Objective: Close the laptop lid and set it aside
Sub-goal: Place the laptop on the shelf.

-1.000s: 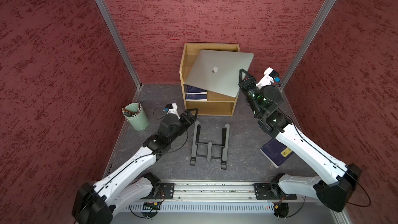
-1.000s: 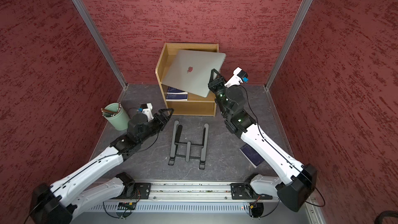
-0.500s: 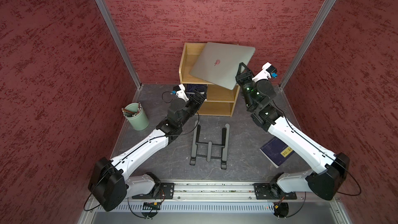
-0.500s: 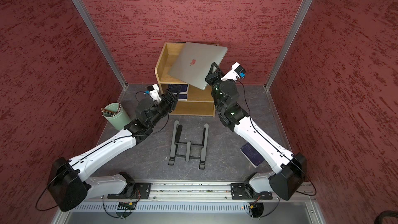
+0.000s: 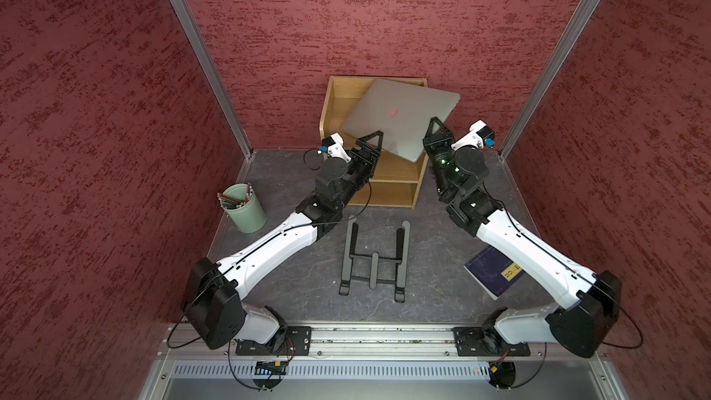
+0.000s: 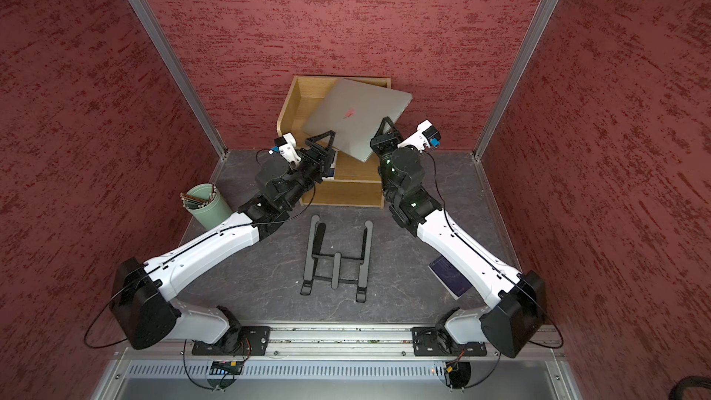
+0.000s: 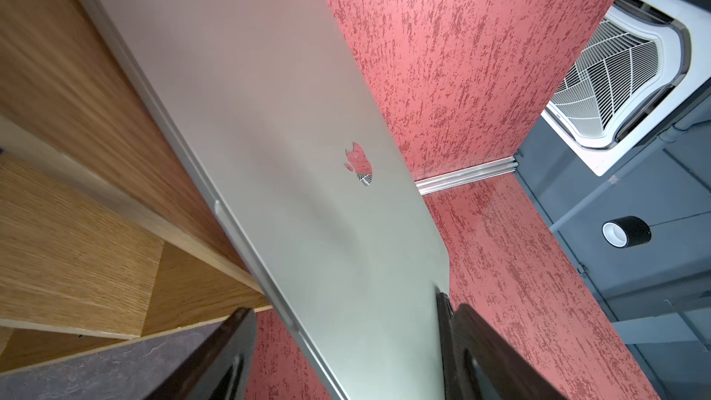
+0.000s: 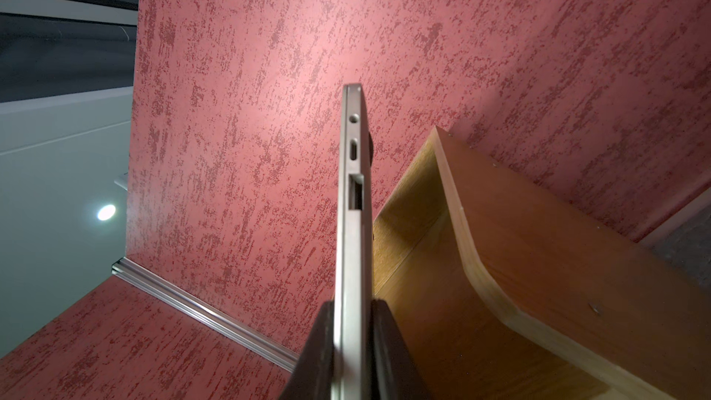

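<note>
The laptop (image 5: 400, 117) is a thin silver-grey slab with its lid (image 5: 392, 111) folded flat, logo facing up. In both top views it hangs tilted over the wooden shelf. My right gripper (image 5: 434, 132) is shut on its right side edge; the right wrist view shows the fingers (image 8: 323, 340) pinching the laptop's port edge (image 8: 352, 225). My left gripper (image 5: 375, 138) stands open at the laptop's near-left corner. In the left wrist view the laptop (image 7: 288, 186) runs between the spread jaws of the left gripper (image 7: 344, 309), and I cannot tell whether a finger touches it.
The wooden shelf (image 5: 384, 194) stands against the back wall under the laptop. A black H-shaped stand (image 5: 375, 259) lies mid-table. At the left stands a green cup (image 5: 244, 207) of pencils. A dark blue book (image 5: 492, 271) lies under my right arm. Red walls close in on three sides.
My left arm has risen from near the stand up to the laptop's near-left corner. My right gripper has kept the laptop in about the same place over the shelf.
</note>
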